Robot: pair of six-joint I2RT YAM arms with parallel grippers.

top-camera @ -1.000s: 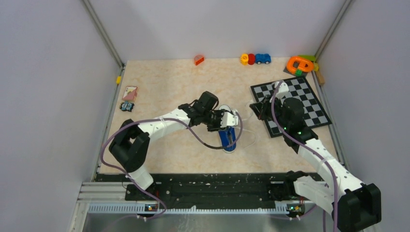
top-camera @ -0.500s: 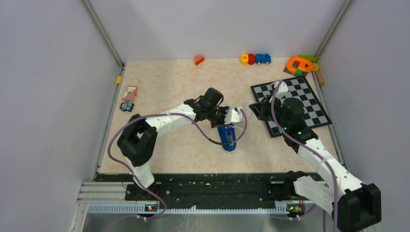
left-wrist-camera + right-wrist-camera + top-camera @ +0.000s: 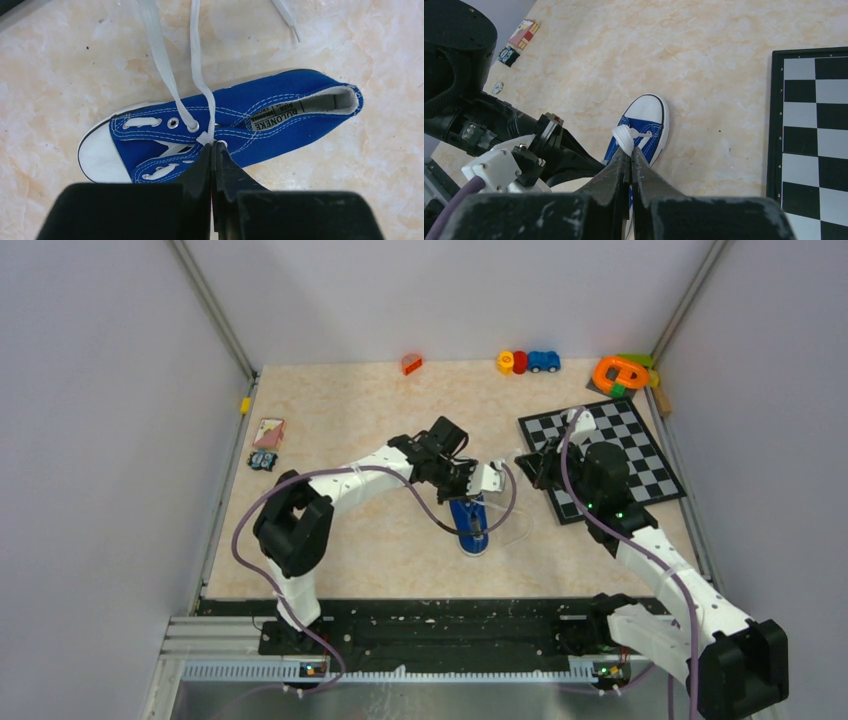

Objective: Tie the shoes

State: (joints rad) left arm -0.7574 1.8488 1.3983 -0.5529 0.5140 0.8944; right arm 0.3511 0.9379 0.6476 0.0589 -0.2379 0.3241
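Sneaker: the blue canvas sneaker [image 3: 235,102] lies on its sole near the middle of the table [image 3: 340,420], white toe cap toward the far side, heel toward the arms.
Laces: the white laces [image 3: 161,70] are undone; two strands run up out of the upper eyelets and away from the shoe.
Left gripper: the left gripper [image 3: 214,148] hangs just above the sneaker's tongue, tips down at the point where the strands cross.
Left fingers: the fingers [image 3: 202,165] are pressed together with no gap showing; they touch the lace crossing and may be nipping a bit of it, but the tips hide the contact.
Right gripper: the right gripper [image 3: 630,152] sits above and beside the toe end, near the checkerboard [image 3: 640,440].
Right fingers: these fingers [image 3: 616,170] are closed tight on a bunched fold of lace, which sticks out just past the tips.
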